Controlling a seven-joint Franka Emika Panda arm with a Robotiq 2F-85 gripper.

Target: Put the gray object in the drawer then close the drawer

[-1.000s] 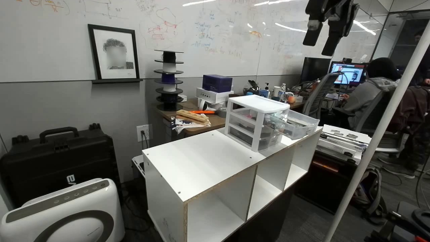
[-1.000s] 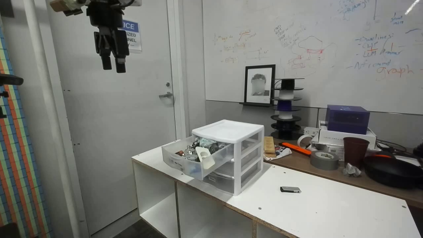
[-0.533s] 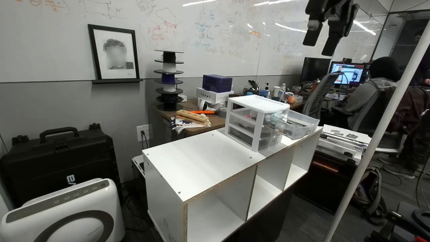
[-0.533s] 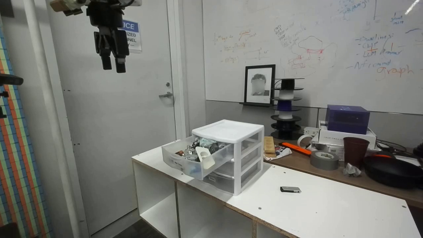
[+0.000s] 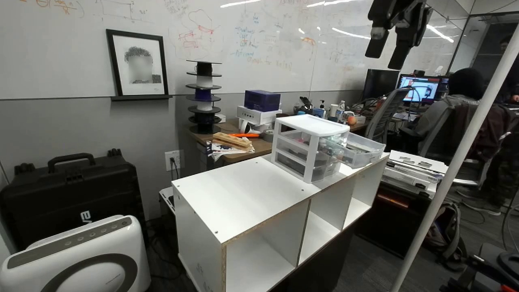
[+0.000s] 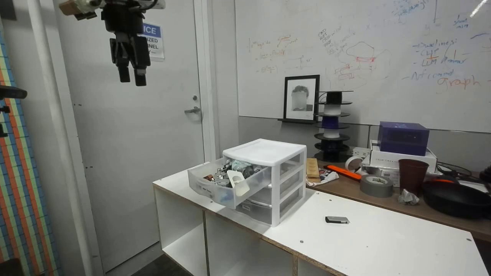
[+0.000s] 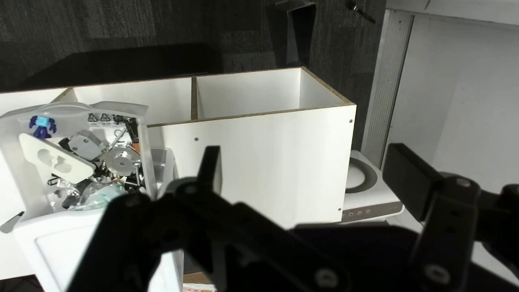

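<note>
The gray object is a small gray and black bar lying flat on the white shelf top, beside the drawer unit. Part of the gray object also shows at the left edge of the wrist view. It is hidden behind the unit in an exterior view. The drawer, the unit's top translucent one, is pulled out and also shows so here. In the wrist view the drawer holds several small parts and a cream plate. My gripper is open and empty, high above the shelf; its fingers are wide apart.
The white-framed drawer unit stands on the white open-cubby shelf. A brown desk behind carries tape, a cup, a pan and boxes. A white pole rises near the arm. A person sits in the background.
My gripper has moved down very slightly. The seated person has shifted a little. The drawer and the gray object have not moved.
</note>
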